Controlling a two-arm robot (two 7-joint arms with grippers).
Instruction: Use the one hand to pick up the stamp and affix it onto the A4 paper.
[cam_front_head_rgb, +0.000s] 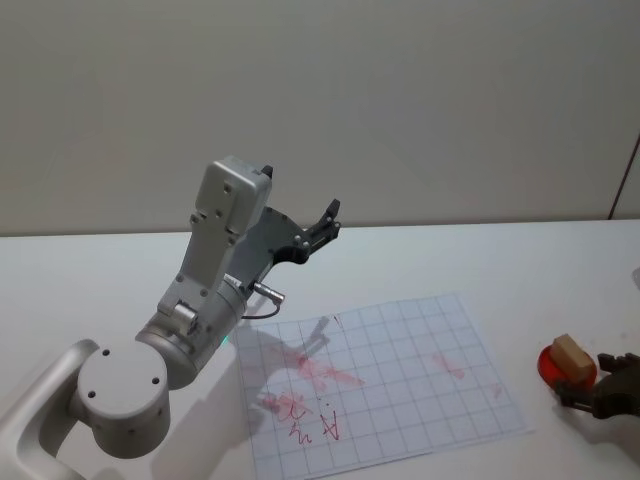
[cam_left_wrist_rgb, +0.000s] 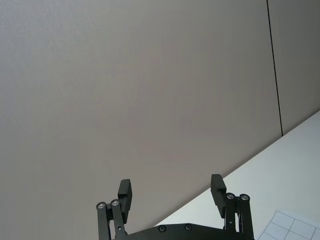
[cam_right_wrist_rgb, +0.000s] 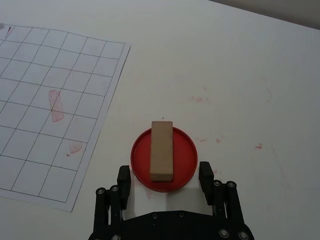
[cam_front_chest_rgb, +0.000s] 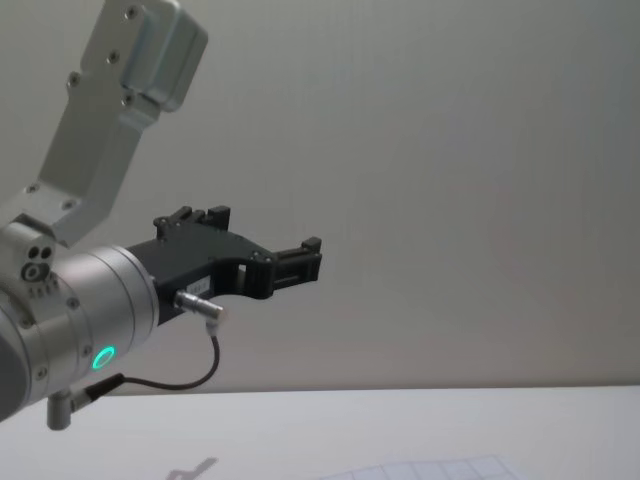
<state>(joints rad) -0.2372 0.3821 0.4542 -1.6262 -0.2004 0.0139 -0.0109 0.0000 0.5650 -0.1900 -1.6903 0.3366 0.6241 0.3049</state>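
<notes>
The stamp (cam_right_wrist_rgb: 161, 150), a light-brown wooden block, lies on a round red ink pad (cam_right_wrist_rgb: 186, 150) on the white table, to the right of the A4 paper (cam_right_wrist_rgb: 35, 115). My right gripper (cam_right_wrist_rgb: 164, 173) is open, one finger on each side of the pad's near edge, not touching the block. From the head, the stamp (cam_front_head_rgb: 570, 353) sits at the far right with the right gripper (cam_front_head_rgb: 590, 382) just to the right of it. The gridded A4 paper (cam_front_head_rgb: 400, 370) carries red ink marks. My left gripper (cam_front_head_rgb: 322, 228) is raised above the table, open (cam_left_wrist_rgb: 171, 190), facing the wall.
The big silver left arm (cam_front_head_rgb: 190, 320) rises over the paper's left side and casts a shadow on it. In the chest view the left gripper (cam_front_chest_rgb: 298, 262) hangs high above the paper's far edge (cam_front_chest_rgb: 420, 468). Bare white tabletop (cam_right_wrist_rgb: 240, 65) surrounds the pad.
</notes>
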